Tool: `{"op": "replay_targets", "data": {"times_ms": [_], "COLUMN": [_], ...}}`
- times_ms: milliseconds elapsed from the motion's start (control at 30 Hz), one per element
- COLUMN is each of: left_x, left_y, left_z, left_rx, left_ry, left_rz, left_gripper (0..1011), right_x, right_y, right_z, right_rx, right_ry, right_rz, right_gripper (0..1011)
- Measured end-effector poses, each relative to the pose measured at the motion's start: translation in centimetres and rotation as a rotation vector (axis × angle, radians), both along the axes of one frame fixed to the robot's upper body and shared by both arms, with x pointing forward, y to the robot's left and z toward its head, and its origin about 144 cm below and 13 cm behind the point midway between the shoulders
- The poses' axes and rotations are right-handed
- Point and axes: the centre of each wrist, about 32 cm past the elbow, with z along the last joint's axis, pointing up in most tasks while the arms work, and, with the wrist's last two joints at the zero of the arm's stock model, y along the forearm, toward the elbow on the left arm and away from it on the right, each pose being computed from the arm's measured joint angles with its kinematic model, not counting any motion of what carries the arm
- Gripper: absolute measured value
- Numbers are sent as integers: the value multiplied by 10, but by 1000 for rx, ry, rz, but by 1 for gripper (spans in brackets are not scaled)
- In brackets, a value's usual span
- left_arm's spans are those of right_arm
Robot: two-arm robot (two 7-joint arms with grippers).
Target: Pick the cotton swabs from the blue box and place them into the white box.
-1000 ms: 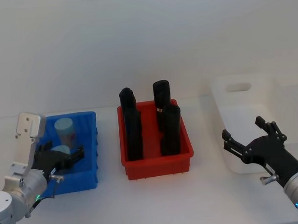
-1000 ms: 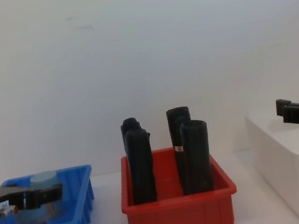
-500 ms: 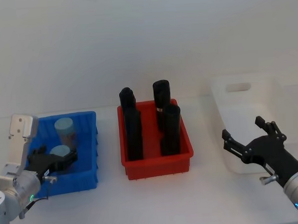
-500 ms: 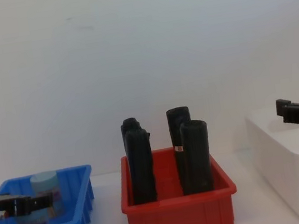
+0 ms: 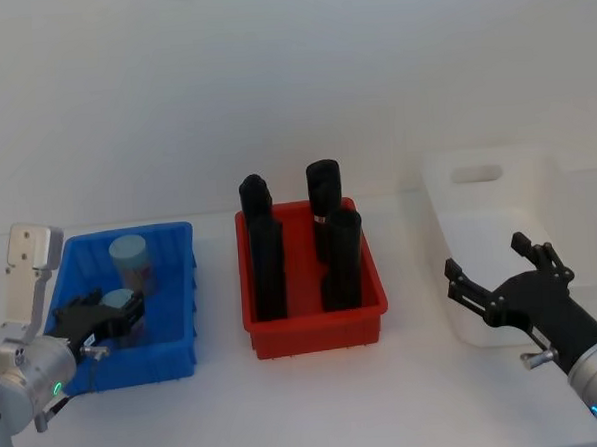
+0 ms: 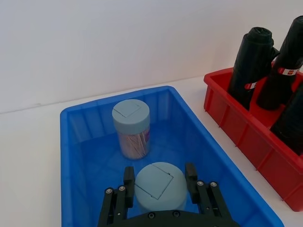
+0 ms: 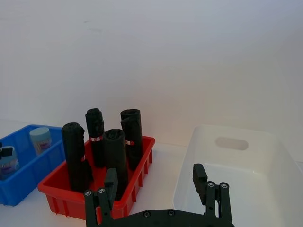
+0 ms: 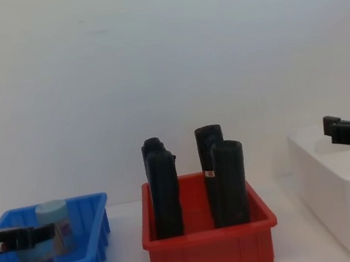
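Though lined up for the grasp, not visibly clamped yet.

Largest first: white box (image 8: 343,198), directly beneath and beyond the right gripper (image 5: 486,257), well apart from the left gripper (image 5: 118,315). Next, blue box (image 6: 75,156), walls all round the left gripper. Then red bin (image 5: 319,335), between the two grippers, packed with upright black cylinders (image 5: 267,255).

Smallest: two jars of cotton swabs, both upright inside the blue box. Near jar (image 6: 158,189) between the left fingers (image 6: 129,176); far jar (image 6: 131,127) just ahead of the fingertips, apart from the near one. Left fingers spread, one on each side of the near lid and just beside it; contact not certain. Right fingers spread wide, holding nothing, hovering over the white box's near end.

Likely trouble, judged from here:
- Closing high on the smooth lid rather than the jar body, so a slip on the lift.
- Creeping forward while closing, so a knock against the far jar.
- Carrying too low on the way across, so a clip on the blue rim or the tall black cylinders.
- Letting go short of the white box, so a jar on the table (image 5: 318,403).
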Motion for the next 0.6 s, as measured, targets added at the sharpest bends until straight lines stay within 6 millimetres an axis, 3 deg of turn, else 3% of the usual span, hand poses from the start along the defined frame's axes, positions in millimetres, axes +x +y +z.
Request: {"op": "replay_targets", "data": {"times_ms": [600], "left_x": [0], "left_y": [-2], "left_z": [6], "left_rx": [-31], "left_ry": [-7], "left_rz": [-77], "left_gripper": [647], "right_x": [0], "right_y": [0], "right_z": [0], "right_rx": [0], "right_ry": [0], "right_rz": [0], "right_gripper": [1001]}}
